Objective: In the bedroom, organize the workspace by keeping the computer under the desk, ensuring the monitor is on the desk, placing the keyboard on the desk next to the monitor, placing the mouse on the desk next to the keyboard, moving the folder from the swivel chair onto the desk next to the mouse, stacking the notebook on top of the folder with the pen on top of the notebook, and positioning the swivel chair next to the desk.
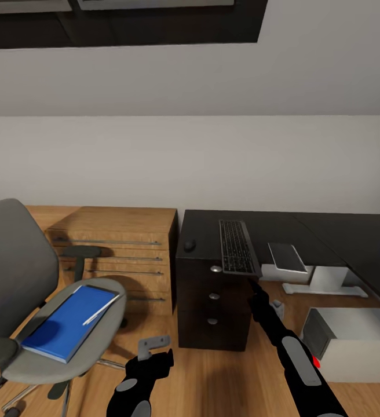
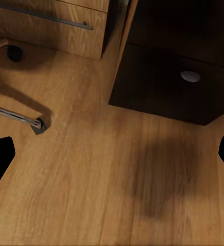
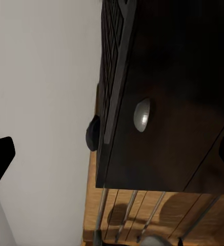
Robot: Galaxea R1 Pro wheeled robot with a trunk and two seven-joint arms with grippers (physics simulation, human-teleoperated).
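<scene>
The keyboard (image 1: 238, 247) is already laid on the desk (image 1: 306, 227), w/ its near end overhanging the front edge above the top drawer knob. The mouse (image 1: 189, 245) is also on the desk, near the keyboard on the side twd the wooden cabinet (image 1: 120, 246). Both of these steps are judged done, though mouse-to-keyboard spacing may need tightening.

The monitor (image 1: 311, 269) is not clearly seen; a small grey slab (image 1: 287, 256) lies on the desk top at the front edge, possibly the notebook; cannot be told for sure. The computer (image 1: 352, 341) is seen on the floor beside the desk's drawer unit, partly under the desk, so that item is judged roughly satisfied.

The folder (image 1: 68, 321) is still on the seat of the swivel chair (image 1: 16, 272), w/ the pen (image 1: 100, 313) lying across it. Left to do, as judged: monitor found, folder moved beside mouse, notebook and pen stacked, chair positioned.

The right gripper (image 1: 255, 288) is held just below the keyboard's overhanging end, at the desk front; jaws are spread wide, nothing held. The left gripper (image 1: 153, 346) hangs over bare floor between chair and desk drawers, jaws likewise wide and empty.
</scene>
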